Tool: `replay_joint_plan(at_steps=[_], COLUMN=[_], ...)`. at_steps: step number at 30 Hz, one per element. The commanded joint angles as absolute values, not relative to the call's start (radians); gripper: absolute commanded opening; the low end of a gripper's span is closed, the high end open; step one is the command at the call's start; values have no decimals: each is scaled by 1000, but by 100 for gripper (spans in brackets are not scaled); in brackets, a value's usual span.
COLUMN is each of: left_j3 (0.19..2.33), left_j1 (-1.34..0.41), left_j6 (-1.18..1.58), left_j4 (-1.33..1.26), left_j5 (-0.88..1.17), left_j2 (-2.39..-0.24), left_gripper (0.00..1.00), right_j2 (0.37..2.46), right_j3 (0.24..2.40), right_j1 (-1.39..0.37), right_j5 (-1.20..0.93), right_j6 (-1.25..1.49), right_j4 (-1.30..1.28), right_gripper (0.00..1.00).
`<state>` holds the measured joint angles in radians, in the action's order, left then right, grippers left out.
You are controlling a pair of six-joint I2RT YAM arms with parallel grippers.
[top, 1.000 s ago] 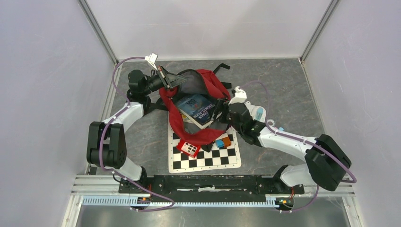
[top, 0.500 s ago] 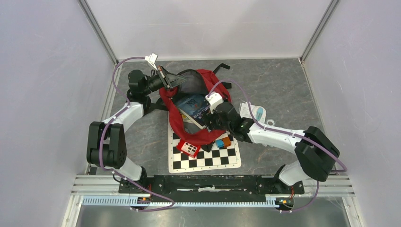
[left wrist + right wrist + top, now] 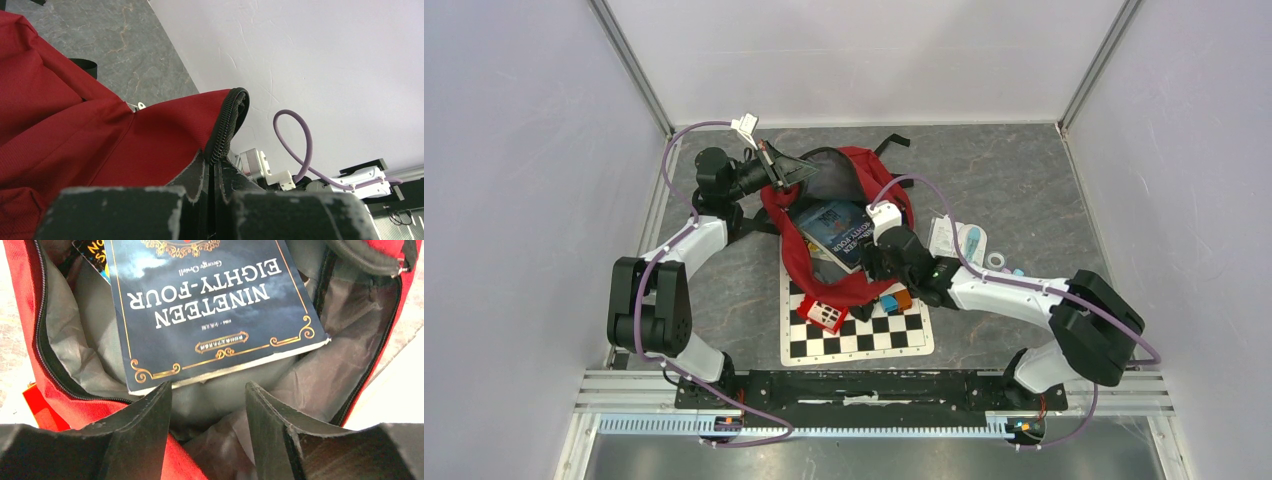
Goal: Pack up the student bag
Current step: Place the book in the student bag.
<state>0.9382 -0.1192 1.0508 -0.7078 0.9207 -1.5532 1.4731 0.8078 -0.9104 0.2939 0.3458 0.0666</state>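
The student bag (image 3: 866, 172) is a red backpack lying open in the middle of the table, its grey lining (image 3: 95, 345) showing. My left gripper (image 3: 776, 166) is shut on the black zipper edge (image 3: 229, 125) of the bag's rim and holds it up at the far left; the pinch (image 3: 214, 162) shows in the left wrist view. A dark blue book (image 3: 838, 228) titled Nineteen Eighty-Four (image 3: 210, 305) lies in the opening. My right gripper (image 3: 874, 262) hovers at the book's near edge, jaws (image 3: 209, 390) apart over loose lining, gripping nothing.
A chessboard (image 3: 864, 332) lies partly under the bag, with a red-and-white box (image 3: 824, 314) and blue and orange blocks (image 3: 896, 298) on it. White packets and small items (image 3: 960, 240) lie right of the bag. A second book with yellow lettering (image 3: 89, 252) peeks out beneath the blue one.
My right arm has shifted and turned a little at the bag's mouth, and its jaws have narrowed. The left gripper has kept its hold.
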Motion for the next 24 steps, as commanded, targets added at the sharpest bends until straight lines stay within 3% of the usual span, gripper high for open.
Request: replay_joint_plan(at_steps=[1, 10, 24], left_j3=[963, 962, 959], left_j1=[-124, -124, -124], left_j6=[1049, 1052, 1049], left_j4=[-758, -758, -754], left_j5=[942, 940, 936], left_j2=[-1546, -1554, -1540], left_gripper=[2, 2, 2], right_j2=[1407, 1401, 1681], right_j3=[765, 718, 980], right_j1=[-920, -923, -922], right_j5=[321, 298, 408], right_j6=[401, 421, 345], right_j4=[56, 121, 281], right_gripper=[58, 51, 50])
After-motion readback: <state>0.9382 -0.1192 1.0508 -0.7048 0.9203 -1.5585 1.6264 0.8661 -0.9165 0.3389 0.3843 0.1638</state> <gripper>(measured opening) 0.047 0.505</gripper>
